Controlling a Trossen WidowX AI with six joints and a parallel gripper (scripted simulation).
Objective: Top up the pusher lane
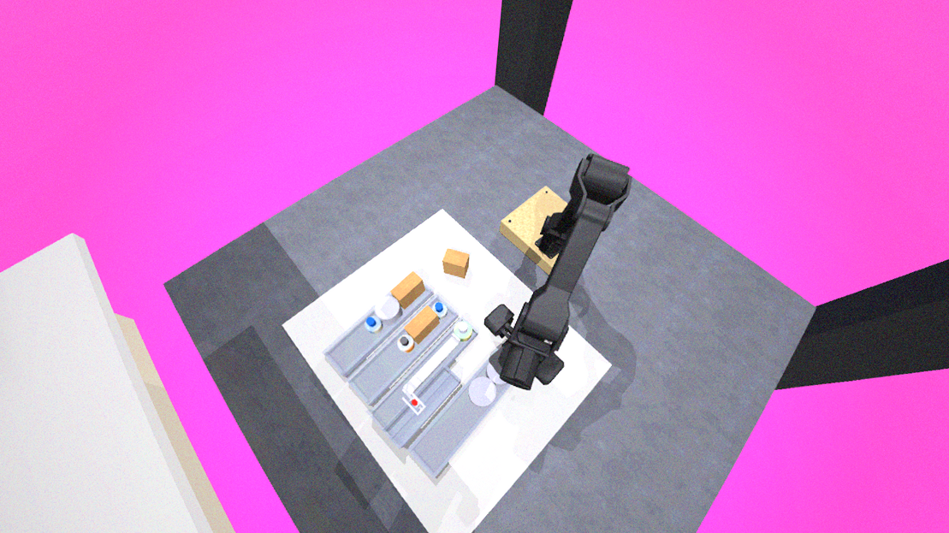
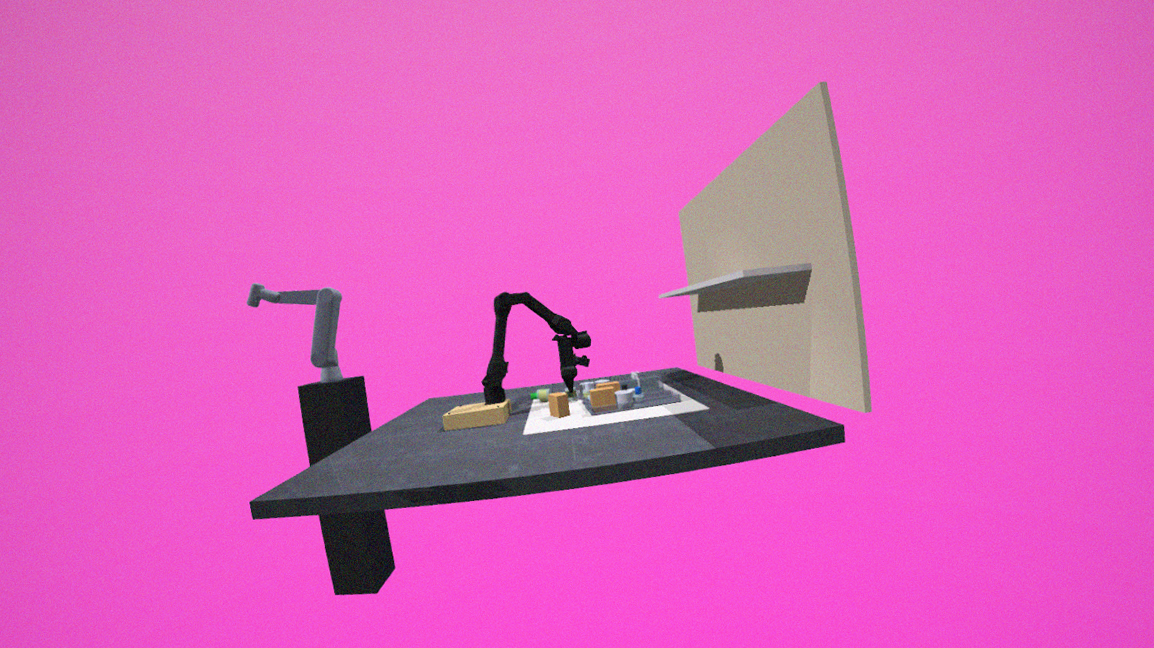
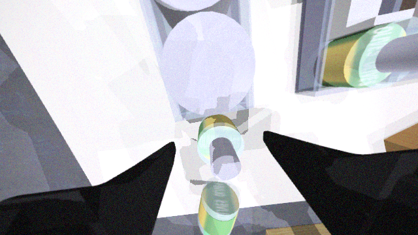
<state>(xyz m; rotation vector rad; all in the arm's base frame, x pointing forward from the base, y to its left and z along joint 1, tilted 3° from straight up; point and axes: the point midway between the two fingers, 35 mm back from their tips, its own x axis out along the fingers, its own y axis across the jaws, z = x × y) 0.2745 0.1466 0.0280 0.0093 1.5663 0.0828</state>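
A loose upright jar with a yellow-green label and grey-white cap stands in front of the white-can lane. A similar jar stands at the front of the sprung lane. A long white strip runs behind it. A jar with a green lid lies on its side close to the upright loose jar. My gripper is open and empty. In the wrist view its fingertips appear on either side of the upright loose jar. The arm hides both loose jars in the top view.
White round cans stand in the neighbouring lane, just behind the upright loose jar. Orange boxes and blue-capped bottles are on the other side of the sprung lane. Another orange box stands in front.
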